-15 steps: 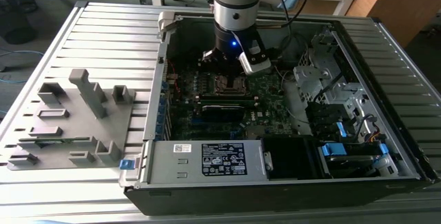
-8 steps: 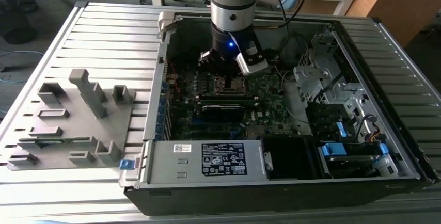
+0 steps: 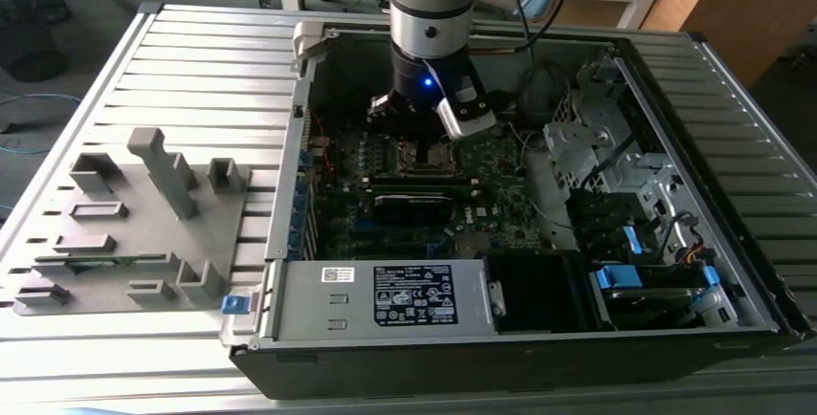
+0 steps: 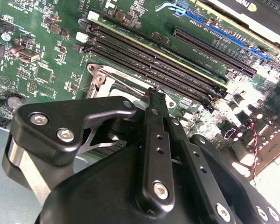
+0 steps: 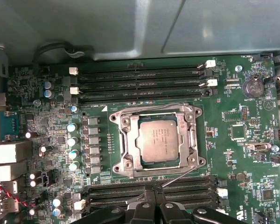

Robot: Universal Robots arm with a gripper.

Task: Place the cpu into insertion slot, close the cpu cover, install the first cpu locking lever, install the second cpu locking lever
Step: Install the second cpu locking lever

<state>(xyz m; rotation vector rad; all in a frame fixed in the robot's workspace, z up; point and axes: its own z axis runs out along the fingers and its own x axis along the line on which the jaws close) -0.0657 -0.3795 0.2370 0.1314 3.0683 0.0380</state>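
While our gripper [image 5: 152, 205] hangs shut and empty, cpu [image 5: 161, 139] sits mid-board under cover [image 5: 157, 140]; thin springy lever [image 5: 179, 176]: hook its tip.

Exterior view: set high and off the arm, well back, looking down at an angle onto the open computer case [image 3: 511, 243], the slatted table [image 3: 205, 61] and a grey fixture block [image 3: 134, 214] at the exterior view's left.

First wrist view: rides on the arm, faces nearly straight down, close to the motherboard [image 5: 238, 154]; socket area centred.

Second wrist view: also on the arm, very close, looking obliquely along the gripper [image 4: 155, 100] linkage across the board.

Shared ground: all three views take in the motherboard; both wrist views show the memory slots [image 5: 140, 81].
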